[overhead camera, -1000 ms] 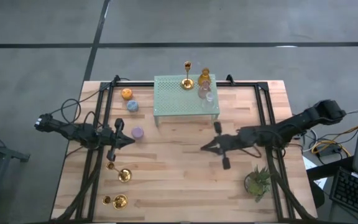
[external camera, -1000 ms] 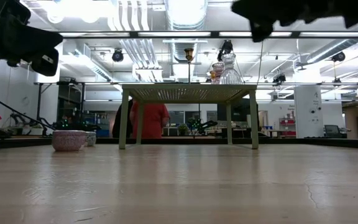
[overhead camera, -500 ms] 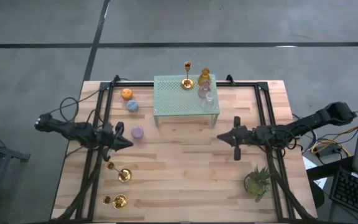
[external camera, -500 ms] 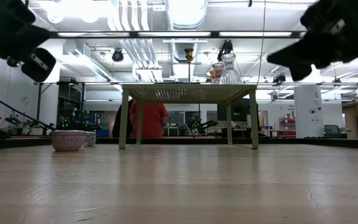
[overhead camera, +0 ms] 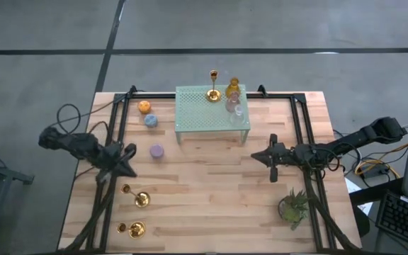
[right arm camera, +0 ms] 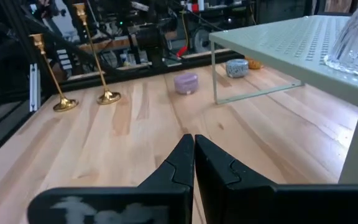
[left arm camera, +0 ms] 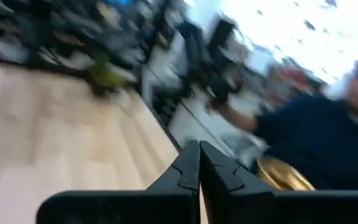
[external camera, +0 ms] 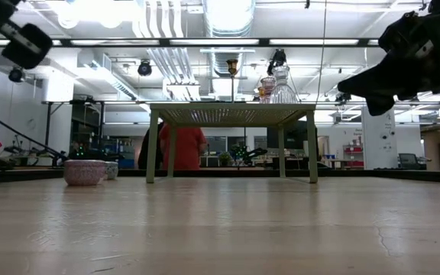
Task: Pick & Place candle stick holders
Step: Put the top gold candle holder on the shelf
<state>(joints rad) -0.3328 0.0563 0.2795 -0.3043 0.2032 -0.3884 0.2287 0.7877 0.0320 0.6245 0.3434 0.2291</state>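
Note:
My left gripper (overhead camera: 132,173) is shut and empty, above the table's left part, just far of a gold stemmed holder (overhead camera: 139,198). A second gold holder (overhead camera: 134,229) stands nearer the front edge. A purple cup (overhead camera: 157,150), a blue cup (overhead camera: 151,120) and an orange cup (overhead camera: 144,107) stand on the table left of the pale green mesh rack (overhead camera: 197,113). On the rack stand a gold holder (overhead camera: 213,92), an amber cup (overhead camera: 232,88) and clear cups (overhead camera: 236,108). My right gripper (overhead camera: 254,156) is shut and empty, right of the middle.
A small green potted plant (overhead camera: 294,205) stands near the front right. Black frame rails (overhead camera: 304,134) run along both table sides. Bare wood lies between the two grippers. A person in dark clothing (left arm camera: 316,130) shows beyond the table in the left wrist view.
My right gripper has drawn back toward the table's right edge and a little toward the far edge. My left gripper has moved toward the left and near edges and turned to point more toward the near gold holders. No candle holder has moved.

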